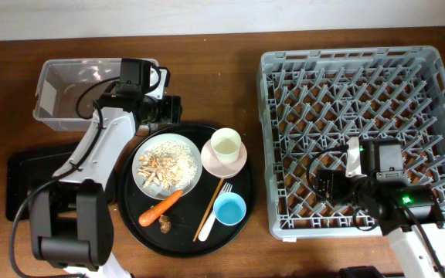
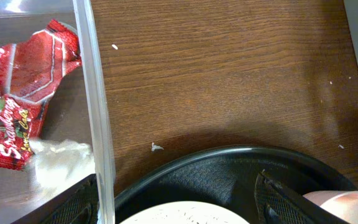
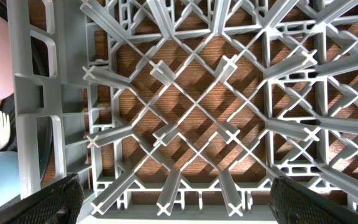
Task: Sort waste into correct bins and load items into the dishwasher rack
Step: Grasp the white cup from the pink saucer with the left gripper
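Your left fingers gape empty beside the clear rectangular plastic tub at the far-left corner of the desk. Inside it lies the crumpled red-and-white wrapper, sorted waste. Your right fingers, also wide, hover over the square grey plastic rack.

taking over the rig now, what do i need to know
Left gripper open, empty, over the round tray's rim beside the clear tub.
Right gripper open, empty, above the dishwasher rack, which looks empty.
Done: wrapper in the clear tub.
Left: scraps, carrot, brown bit to bins; plate, pink bowl, cream cup, blue cup, fork, chopstick to rack.
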You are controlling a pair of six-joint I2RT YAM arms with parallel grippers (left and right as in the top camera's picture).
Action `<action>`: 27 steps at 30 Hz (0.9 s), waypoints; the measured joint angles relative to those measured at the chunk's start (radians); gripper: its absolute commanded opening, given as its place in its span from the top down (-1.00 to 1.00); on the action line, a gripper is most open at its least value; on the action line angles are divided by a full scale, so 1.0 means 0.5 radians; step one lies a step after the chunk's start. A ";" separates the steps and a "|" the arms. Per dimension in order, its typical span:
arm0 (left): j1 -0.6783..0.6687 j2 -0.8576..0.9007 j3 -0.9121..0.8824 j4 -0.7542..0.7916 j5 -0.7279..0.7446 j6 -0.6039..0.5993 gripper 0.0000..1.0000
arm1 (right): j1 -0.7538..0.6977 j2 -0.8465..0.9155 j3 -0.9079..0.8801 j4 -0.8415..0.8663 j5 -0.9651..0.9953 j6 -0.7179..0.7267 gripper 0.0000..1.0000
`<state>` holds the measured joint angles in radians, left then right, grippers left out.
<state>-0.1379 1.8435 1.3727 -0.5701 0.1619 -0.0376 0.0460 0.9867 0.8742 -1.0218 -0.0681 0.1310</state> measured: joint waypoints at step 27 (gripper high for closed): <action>-0.519 0.027 0.006 -0.482 0.342 -0.082 0.56 | 0.000 0.000 0.000 -0.009 0.001 0.002 -0.97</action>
<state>-0.3973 1.8572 1.3758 -0.8112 0.3328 -0.0784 0.0460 0.9867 0.8742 -1.0264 -0.0677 0.1318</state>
